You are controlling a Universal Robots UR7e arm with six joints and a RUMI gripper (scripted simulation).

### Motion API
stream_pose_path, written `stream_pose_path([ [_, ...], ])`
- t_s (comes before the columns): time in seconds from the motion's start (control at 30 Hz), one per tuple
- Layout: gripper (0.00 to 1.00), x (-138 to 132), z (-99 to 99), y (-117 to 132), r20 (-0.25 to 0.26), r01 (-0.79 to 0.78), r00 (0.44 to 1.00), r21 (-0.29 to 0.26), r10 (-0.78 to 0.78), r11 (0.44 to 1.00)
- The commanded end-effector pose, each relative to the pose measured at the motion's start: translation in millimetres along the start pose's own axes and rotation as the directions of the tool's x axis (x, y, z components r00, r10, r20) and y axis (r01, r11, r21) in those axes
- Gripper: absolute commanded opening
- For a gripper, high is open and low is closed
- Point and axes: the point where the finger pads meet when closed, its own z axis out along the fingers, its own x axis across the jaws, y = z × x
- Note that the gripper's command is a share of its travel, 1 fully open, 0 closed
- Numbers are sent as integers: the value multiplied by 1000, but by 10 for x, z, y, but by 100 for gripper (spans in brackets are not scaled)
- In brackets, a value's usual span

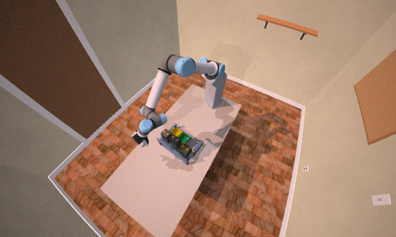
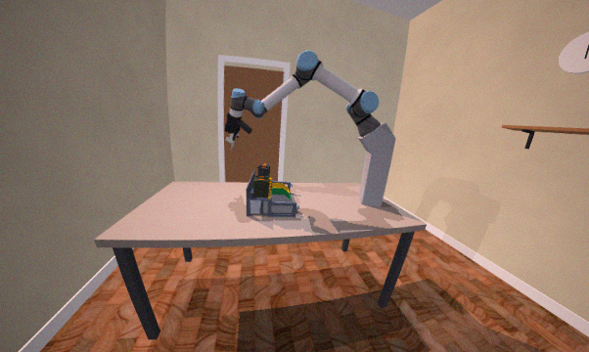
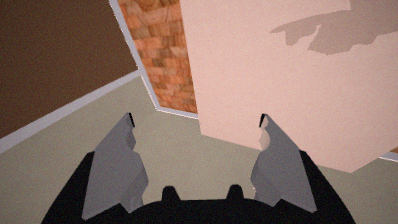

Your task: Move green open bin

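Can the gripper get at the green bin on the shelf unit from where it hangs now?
Probably yes. The gripper hangs open and empty, high above the table edge, off to one side of the shelf unit. Nothing lies between them, though neighbouring bins crowd the green bin.

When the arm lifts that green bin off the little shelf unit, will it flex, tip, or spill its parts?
The green bin looks like a rigid open-topped box, so it probably won't flex. Being open, it may spill its parts if tilted. It sits tight among other bins on the shelf unit, so it might snag. The gripper hangs open above, apart.
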Motion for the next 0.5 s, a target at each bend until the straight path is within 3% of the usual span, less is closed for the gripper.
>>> stream_pose_path([
  [0.0,100,-5,-10,3,0,-3,1000,-1,3,1000],
  [0.47,100,-5,-8,-10,-2,-8,1000,2,8,1000],
])
